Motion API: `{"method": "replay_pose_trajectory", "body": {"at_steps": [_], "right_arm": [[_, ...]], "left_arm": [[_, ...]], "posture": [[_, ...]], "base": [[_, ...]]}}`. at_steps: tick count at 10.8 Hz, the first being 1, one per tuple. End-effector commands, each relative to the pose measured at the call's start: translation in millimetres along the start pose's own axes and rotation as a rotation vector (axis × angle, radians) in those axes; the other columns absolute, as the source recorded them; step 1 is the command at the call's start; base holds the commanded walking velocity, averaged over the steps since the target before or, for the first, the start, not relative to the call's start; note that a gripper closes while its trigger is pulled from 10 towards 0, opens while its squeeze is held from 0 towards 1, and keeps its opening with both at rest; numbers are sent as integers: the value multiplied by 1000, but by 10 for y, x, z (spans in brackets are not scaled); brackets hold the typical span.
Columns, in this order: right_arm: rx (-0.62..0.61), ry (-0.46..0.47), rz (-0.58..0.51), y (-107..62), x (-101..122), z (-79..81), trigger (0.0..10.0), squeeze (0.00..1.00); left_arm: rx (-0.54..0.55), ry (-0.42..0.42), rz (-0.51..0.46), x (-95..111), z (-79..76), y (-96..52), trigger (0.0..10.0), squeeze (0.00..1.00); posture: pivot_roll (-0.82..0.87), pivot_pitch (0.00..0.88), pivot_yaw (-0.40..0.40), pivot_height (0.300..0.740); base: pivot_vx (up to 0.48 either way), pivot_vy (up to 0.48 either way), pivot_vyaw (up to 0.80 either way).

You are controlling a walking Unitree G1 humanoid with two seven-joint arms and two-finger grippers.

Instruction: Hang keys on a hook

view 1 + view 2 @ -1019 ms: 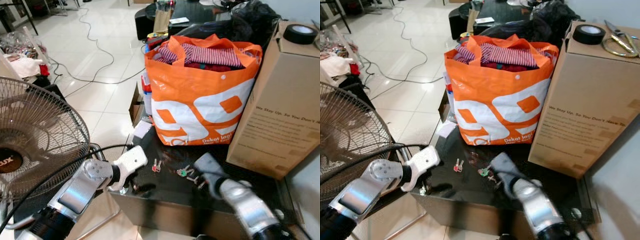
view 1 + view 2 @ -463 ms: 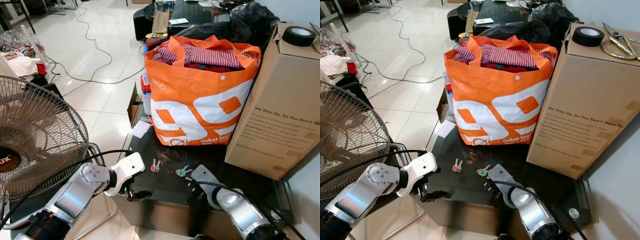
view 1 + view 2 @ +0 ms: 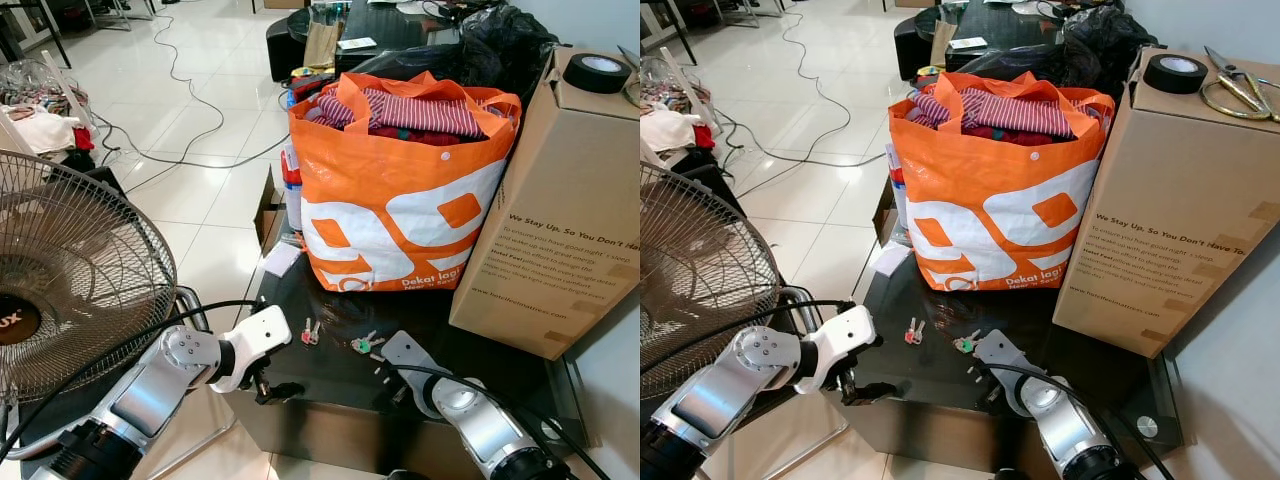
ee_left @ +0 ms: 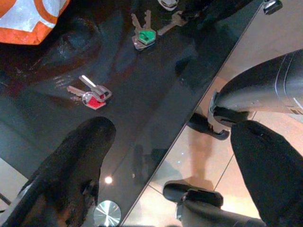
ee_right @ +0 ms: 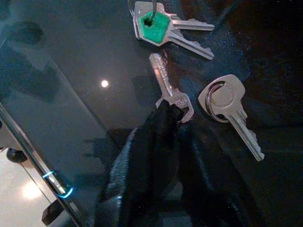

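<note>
Several keys lie on the black glass table [image 3: 330, 400] in front of an orange bag. A green-capped pair [image 3: 361, 345] sits mid-table, and a red-capped pair [image 3: 311, 332] lies to its left. Two plain silver keys rest close to the green ones. My right gripper [image 5: 175, 118] is low on the glass, shut on the head of one silver key [image 5: 165, 82]. The other silver key [image 5: 229, 106], on a ring, lies just beside it. My left gripper [image 4: 173, 130] is open at the table's front left edge, one finger over the glass and one past the edge.
The orange bag [image 3: 400, 190] stuffed with clothes stands behind the keys. A tall cardboard box [image 3: 560, 220] with a tape roll [image 3: 598, 70] and scissors [image 3: 1230, 85] on top stands to the right. A floor fan [image 3: 70, 270] is at the left, and cables run over the tiled floor.
My right gripper has come down and back toward the table's front edge and closed at the silver key. The left gripper dropped slightly at the table edge.
</note>
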State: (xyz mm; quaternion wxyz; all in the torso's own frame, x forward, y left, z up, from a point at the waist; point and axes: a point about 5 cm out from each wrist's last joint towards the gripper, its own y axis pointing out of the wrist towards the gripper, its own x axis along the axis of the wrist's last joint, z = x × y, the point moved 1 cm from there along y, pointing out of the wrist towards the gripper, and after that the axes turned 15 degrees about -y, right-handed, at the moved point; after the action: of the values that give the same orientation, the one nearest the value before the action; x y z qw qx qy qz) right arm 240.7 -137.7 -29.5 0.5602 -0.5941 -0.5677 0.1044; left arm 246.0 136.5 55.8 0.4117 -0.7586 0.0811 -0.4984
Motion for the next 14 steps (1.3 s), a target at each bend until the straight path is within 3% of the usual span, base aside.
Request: {"method": "replay_pose_trajectory", "body": {"at_steps": [1, 4, 5, 6, 7, 9, 11, 12, 13, 14], "right_arm": [[-22, 3, 28, 3, -49, -51, 2706, 0], [-29, 8, 26, 0, -51, -96, 1020, 0], [-29, 10, 23, 0, -49, -101, 0, 0], [-30, 4, 14, -18, -46, -116, 0, 0], [-30, -19, -21, -102, -29, -160, 0, 0], [-38, -9, -138, -444, 16, -302, 0, 0], [-56, 159, -328, -916, 173, -444, 0, 0], [-112, 293, -456, -1159, 342, -563, 0, 0], [-229, 474, -590, -1336, 521, -701, 0, 0], [-316, 578, -655, -1420, 609, -752, 0, 0]], "left_arm": [[0, 16, 0, 9, -17, -9, 10000, 0], [-1, 21, -4, 28, -5, 8, 10000, 0], [-1, 23, -6, 34, -2, 13, 10000, 0], [0, 24, -7, 43, 1, 20, 10000, 0], [8, 22, -18, 65, 8, 7, 10000, 0], [53, 33, -129, 238, 40, -82, 10000, 0], [130, 8, -302, 517, 81, -235, 10000, 0], [198, 7, -381, 628, 112, -300, 10000, 0], [307, -3, -481, 740, 166, -366, 10000, 0], [366, -15, -539, 797, 189, -394, 10000, 0]], "posture": [[-205, 0, 53, 740], [-213, 0, 59, 740], [-212, 0, 61, 740], [-207, 0, 60, 740], [-201, 0, 62, 740], [-184, 0, 73, 740], [-170, 0, 89, 740], [-159, 0, 99, 740], [-154, 0, 102, 740], [-141, 0, 93, 740]], "base": [[0, 0, 0], [0, 0, 0], [0, 0, 0], [0, 0, 0], [0, 0, 0], [0, 0, 0], [0, 0, 0], [0, 0, 0], [0, 0, 0], [0, 0, 0]]}}
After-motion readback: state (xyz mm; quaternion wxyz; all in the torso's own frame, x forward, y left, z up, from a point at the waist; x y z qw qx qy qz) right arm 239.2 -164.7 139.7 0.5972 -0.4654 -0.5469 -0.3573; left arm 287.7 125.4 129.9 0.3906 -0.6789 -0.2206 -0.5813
